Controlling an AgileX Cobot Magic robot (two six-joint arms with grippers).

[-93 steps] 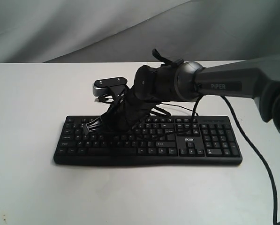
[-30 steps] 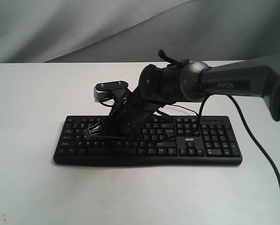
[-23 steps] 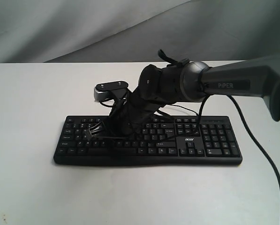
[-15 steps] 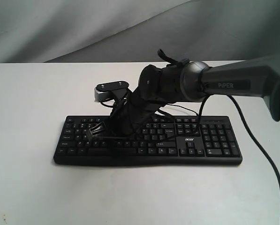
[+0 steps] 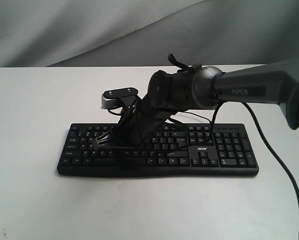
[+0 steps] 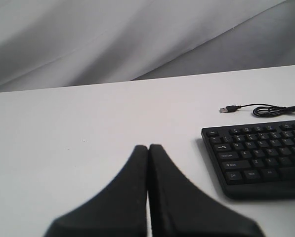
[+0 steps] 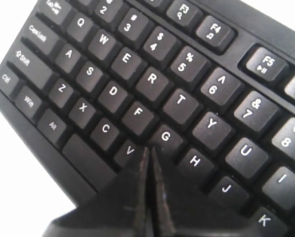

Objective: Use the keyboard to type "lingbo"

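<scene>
The black keyboard [image 5: 224, 150] lies flat on the white table. My right arm reaches across it from the right. My right gripper [image 5: 104, 141] is shut with nothing in it and points down at the left half of the letter keys. In the right wrist view the shut gripper [image 7: 149, 149] ends at the edge of the G key [image 7: 165, 137], beside the V key [image 7: 129, 150]. The fingers hide the key beneath them, and contact cannot be told. My left gripper [image 6: 148, 147] is shut and empty, above bare table beside the keyboard's [image 6: 256, 153] end.
The keyboard's thin black USB cable [image 6: 268, 109] lies unplugged on the table behind the keyboard. The right arm's own cable [image 5: 274, 165] trails over the table at the right. A grey cloth backdrop [image 5: 89, 30] closes off the far side.
The right gripper has slid slightly to the right along the letter rows since the earliest frame, staying shut.
</scene>
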